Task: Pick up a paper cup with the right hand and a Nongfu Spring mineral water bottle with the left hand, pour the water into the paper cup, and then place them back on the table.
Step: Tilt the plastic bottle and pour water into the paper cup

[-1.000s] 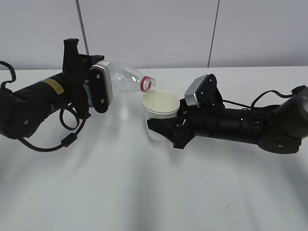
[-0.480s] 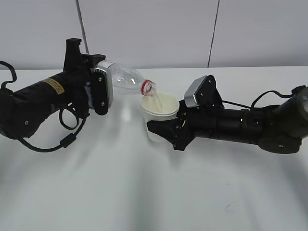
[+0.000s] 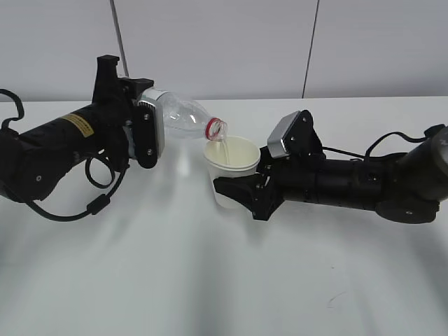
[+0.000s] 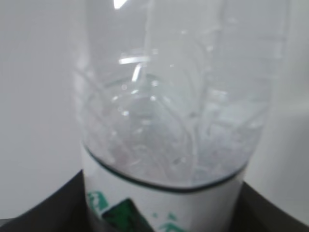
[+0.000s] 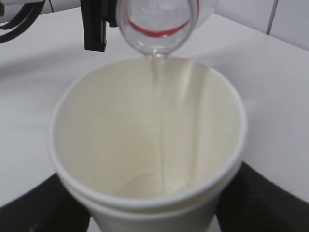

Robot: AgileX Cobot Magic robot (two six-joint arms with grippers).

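Bottle [image 3: 183, 117] tipped further, water [image 5: 159, 121] streaming; one cup [image 3: 231, 170], two hands

- The left arm comes in from the left edge, lying low and nearly level, with a yellow sticker on its black forearm and looped black cables hanging under it.
- The left tool [image 3: 143, 119] is rolled onto its side, its jaws clamped around a held load.
- The right arm reaches in from the right edge, also low and near level.
- The right tool [image 3: 234, 187] has its black fingers [image 3: 225, 188] spread wide around what it grips, grey plate on top.
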